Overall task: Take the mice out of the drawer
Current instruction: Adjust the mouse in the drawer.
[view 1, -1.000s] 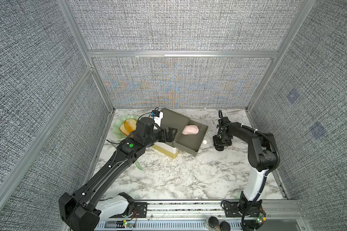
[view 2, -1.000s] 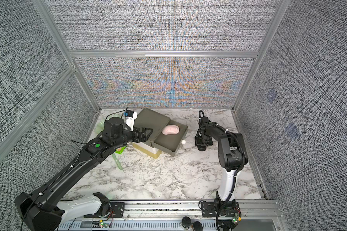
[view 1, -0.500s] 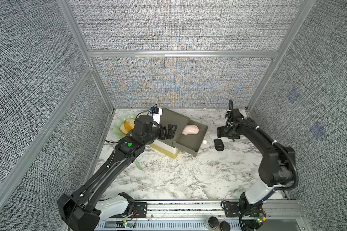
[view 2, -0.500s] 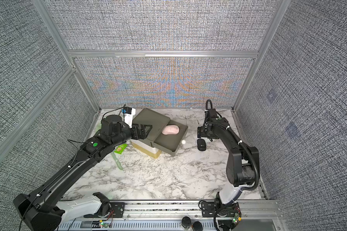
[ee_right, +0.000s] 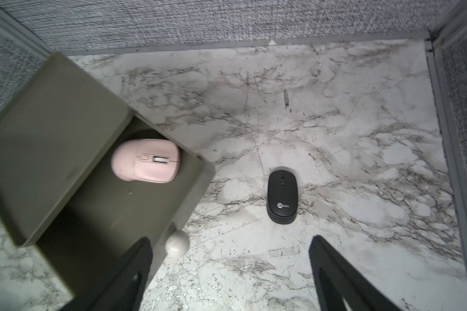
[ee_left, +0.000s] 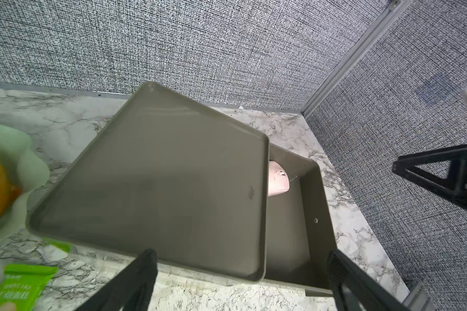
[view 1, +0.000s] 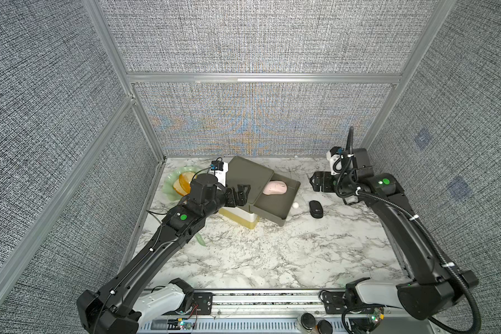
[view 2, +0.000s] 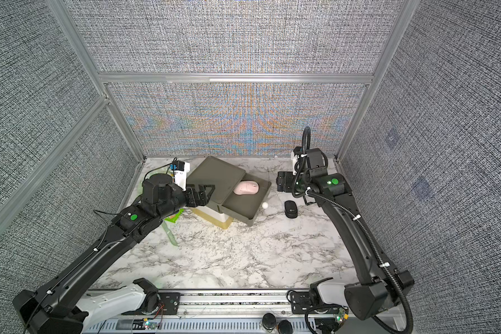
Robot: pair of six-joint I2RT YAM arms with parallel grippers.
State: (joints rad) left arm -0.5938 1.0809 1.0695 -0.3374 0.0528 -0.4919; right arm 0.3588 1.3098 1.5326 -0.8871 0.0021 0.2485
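pink mouse (ee_right: 146, 161): in open drawer (view 1: 275, 208), near bench's far edge
black mouse (ee_right: 282, 197): on bench just beside drawer
handling: likely light, stiff, slippery; pinch across long sides
left gripper (view 1: 241, 193): apart, empty
right gripper (view 1: 313, 182): apart, empty

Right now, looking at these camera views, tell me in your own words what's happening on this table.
Two robot arms are working on mice in and beside an open drawer. One black mouse lies on the marble table beside the drawer. The right claw is open and raised near it, holding nothing. A pink mouse sits in the drawer. The left claw is open and raised clear of the cabinet, gripping nothing.
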